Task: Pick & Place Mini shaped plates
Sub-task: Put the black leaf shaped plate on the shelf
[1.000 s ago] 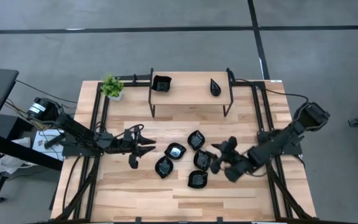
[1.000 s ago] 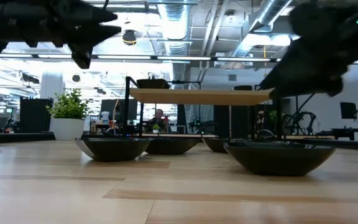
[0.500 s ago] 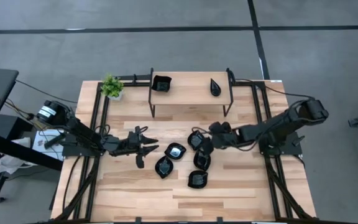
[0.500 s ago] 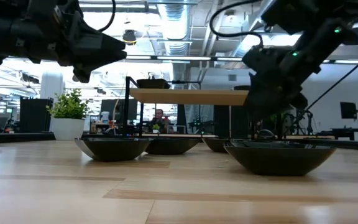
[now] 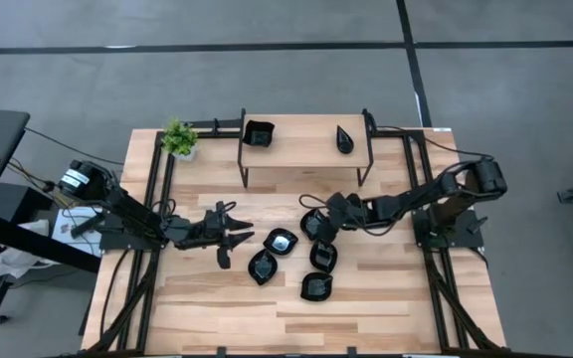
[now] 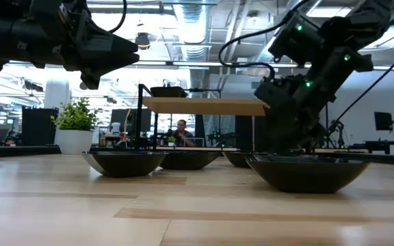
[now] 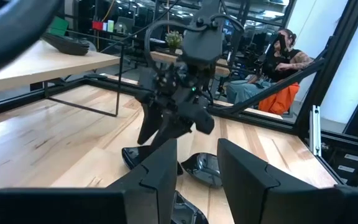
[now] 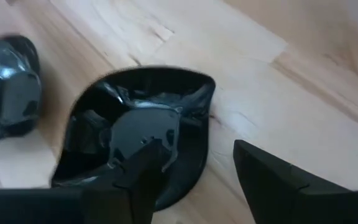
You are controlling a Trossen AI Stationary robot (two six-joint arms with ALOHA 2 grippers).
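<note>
Five glossy black mini plates lie mid-table: the farthest (image 5: 311, 225), others (image 5: 282, 241), (image 5: 264, 266), (image 5: 323, 257), (image 5: 316, 286). A square plate (image 5: 259, 133) and a teardrop plate (image 5: 345, 139) sit on the raised wooden shelf (image 5: 306, 157). My right gripper (image 5: 320, 221) (image 8: 207, 177) is open and tipped down over the farthest plate (image 8: 135, 134). One finger (image 8: 148, 165) stands over its hollow, the other (image 8: 272, 180) outside its rim (image 8: 205, 118). My left gripper (image 5: 233, 237) (image 7: 194, 180) is open, held above the table left of the plates. My right gripper straddles the farthest plate's rim (image 8: 205, 118), slanting down from the table's right side. One finger is over the hollow, the other outside. I cannot tell whether either finger touches the plate, which rests flat on the table.
A small potted plant (image 5: 179, 137) stands at the far left corner beside the shelf. Black frame rails (image 5: 162, 199) run along both table sides. Bare wood lies along the near edge (image 5: 267, 323). A person sits in the room beyond the table (image 6: 180, 130).
My right gripper has swung from the near right of the plate group toward the table's left and far edge. It has dropped and tipped down over the farthest plate. My left gripper shifted a little toward the plates, then stayed still. No plate has moved.
</note>
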